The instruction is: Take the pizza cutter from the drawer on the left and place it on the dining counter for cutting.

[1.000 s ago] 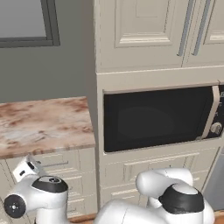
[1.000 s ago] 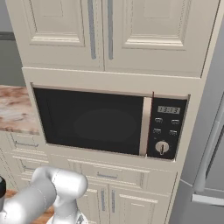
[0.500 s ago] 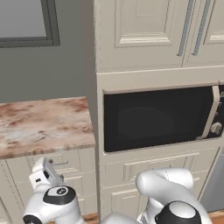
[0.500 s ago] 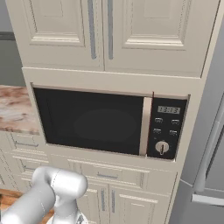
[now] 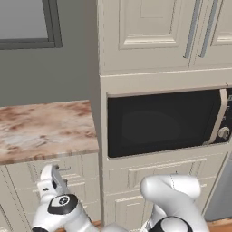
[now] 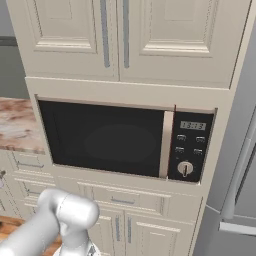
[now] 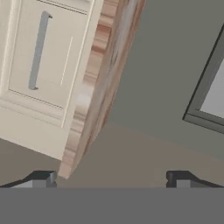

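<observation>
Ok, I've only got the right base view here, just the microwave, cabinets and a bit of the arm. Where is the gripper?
Observer: In the left base view the gripper is low down, in front of the cream drawer under the marbled worktop.
Operator: Open or shut?
Observer: Open. The hand view has its fingertips wide apart with nothing between them.
Operator: And the drawer?
Observer: Closed. In the hand view its silver bar handle lies ahead of the fingers, untouched.
</observation>
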Robot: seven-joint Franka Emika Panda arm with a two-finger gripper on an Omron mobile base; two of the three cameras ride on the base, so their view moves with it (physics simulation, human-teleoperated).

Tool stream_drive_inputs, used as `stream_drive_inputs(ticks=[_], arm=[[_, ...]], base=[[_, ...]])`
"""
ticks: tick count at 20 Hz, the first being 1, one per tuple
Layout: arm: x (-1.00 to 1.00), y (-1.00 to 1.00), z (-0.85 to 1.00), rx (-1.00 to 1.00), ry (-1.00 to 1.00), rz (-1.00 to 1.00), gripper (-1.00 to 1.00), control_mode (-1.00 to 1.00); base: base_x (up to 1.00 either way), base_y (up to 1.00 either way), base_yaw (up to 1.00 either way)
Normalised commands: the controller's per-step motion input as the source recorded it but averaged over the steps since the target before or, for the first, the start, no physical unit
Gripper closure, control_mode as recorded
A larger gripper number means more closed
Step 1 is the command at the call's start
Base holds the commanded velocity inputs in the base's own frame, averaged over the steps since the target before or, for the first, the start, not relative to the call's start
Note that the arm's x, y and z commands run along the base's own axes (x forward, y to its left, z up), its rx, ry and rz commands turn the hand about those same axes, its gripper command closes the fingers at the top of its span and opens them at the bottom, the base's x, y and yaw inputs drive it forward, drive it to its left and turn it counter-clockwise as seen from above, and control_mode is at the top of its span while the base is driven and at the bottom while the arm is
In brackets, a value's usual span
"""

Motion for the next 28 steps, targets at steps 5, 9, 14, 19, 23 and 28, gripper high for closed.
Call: stream_drive_inputs(ticks=[5,9,14,19,23,28], arm=[[0.08,0.25,-0.30,0.08,-0.06,-0.05,-1.00,-1.00],[0.12,0.15,-0.27,0.17,-0.07,-0.10,-1.00,-1.00],[0.19,0.12,-0.25,0.14,-0.10,-0.11,-1.00,-1.00],[0.24,0.00,-0.26,0.05,-0.11,-0.01,-1.00,-1.00],[0.36,0.01,-0.32,0.00,-0.06,0.00,-1.00,-1.00],[0.43,0.03,-0.44,0.00,-0.08,0.01,-1.00,-1.00]], base=[[0.00,0.00,0.00],[0.00,0.00,0.00],[0.00,0.00,0.00],[0.00,0.00,0.00],[0.00,0.00,0.00],[0.00,0.00,0.00]])
